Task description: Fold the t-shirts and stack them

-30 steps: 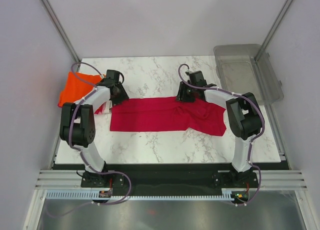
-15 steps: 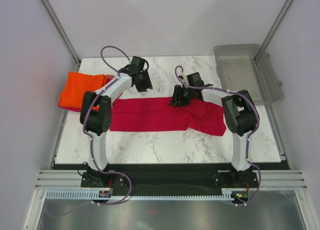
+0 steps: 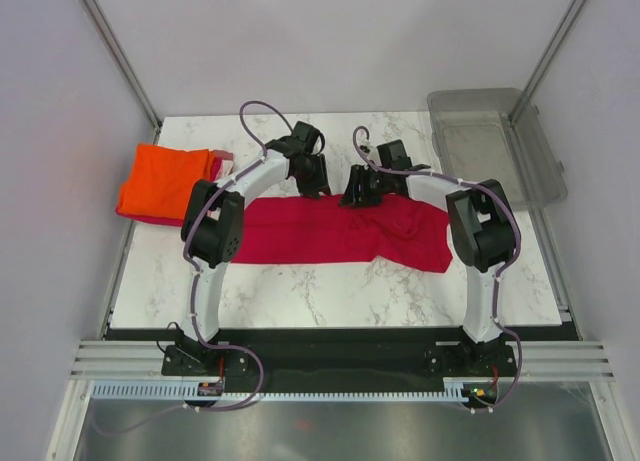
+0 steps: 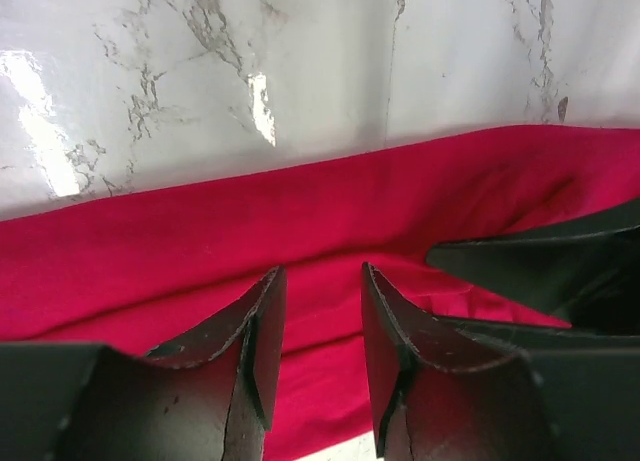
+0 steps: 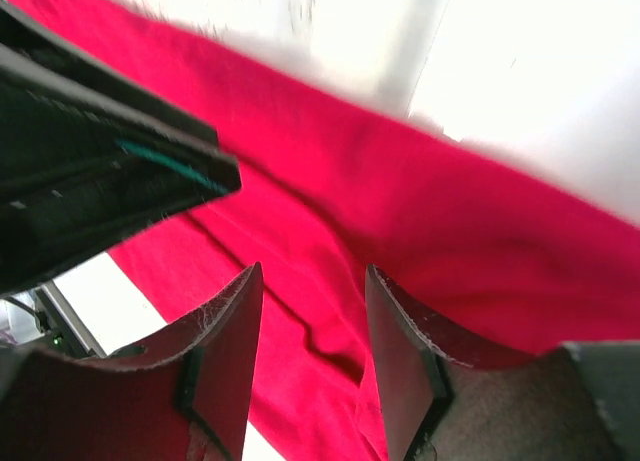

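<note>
Stack [image 3: 165, 181] L of shirt [image 3: 320, 236], bin [image 3: 495, 146] R

Crimson t-shirt [image 3: 320, 233] lies as a long band; orange t-shirt [image 3: 165, 179] folded at left.

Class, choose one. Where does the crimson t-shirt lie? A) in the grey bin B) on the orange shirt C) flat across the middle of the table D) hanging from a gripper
C: the crimson t-shirt lies as a long band on the marble table, apart from the orange shirt and the bin.
</note>
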Action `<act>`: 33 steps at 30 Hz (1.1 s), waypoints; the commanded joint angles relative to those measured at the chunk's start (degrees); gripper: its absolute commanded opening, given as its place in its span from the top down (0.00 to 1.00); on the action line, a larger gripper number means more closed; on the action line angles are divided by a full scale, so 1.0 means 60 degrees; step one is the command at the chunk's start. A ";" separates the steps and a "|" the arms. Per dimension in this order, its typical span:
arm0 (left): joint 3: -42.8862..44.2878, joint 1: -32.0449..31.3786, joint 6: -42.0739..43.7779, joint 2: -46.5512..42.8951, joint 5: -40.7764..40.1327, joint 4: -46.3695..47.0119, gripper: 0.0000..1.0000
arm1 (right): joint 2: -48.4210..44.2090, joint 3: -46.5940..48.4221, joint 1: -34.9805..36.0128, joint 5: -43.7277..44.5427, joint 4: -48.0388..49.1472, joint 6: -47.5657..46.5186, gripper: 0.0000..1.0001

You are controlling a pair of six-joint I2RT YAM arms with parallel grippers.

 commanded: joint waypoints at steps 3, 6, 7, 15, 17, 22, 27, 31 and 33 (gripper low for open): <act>0.0601 -0.0091 -0.0079 0.0254 0.0723 -0.0078 0.57 | 0.0124 0.0810 -0.0247 -0.0128 0.0249 -0.0322 0.48; 0.0747 -0.0121 -0.0109 0.0577 0.0943 -0.0079 0.58 | 0.0372 0.0855 -0.0261 -0.0099 0.0220 -0.0322 0.49; 0.0762 -0.0121 -0.0138 0.0693 0.0973 -0.0079 0.58 | 0.0460 0.0825 -0.0261 -0.0099 0.0234 -0.0322 0.49; 0.0864 -0.0121 -0.0050 0.1178 0.0988 -0.0122 0.58 | 0.0301 -0.0038 -0.0276 -0.0522 0.0628 -0.0219 0.53; 0.0908 -0.0121 0.0008 0.1265 0.0958 -0.0225 0.58 | 0.0111 -0.0447 -0.0261 -0.0713 0.0819 -0.0117 0.53; 0.0982 -0.0121 0.0008 0.1442 0.0958 -0.0342 0.58 | -0.0461 -0.1210 -0.0261 -0.1329 0.1377 0.0220 0.56; 0.0967 -0.0106 -0.0021 0.1500 0.0798 -0.0386 0.59 | -0.1265 -0.2162 -0.0247 -0.1315 0.1406 0.0220 0.58; 0.0953 -0.0106 -0.0021 0.1471 0.0519 -0.0386 0.59 | -0.1955 -0.3127 -0.0247 -0.1401 0.1508 0.0191 0.58; 0.0923 -0.0106 -0.0021 0.1471 0.0446 -0.0386 0.59 | -0.2334 -0.3451 -0.0247 -0.1519 0.1640 0.0235 0.58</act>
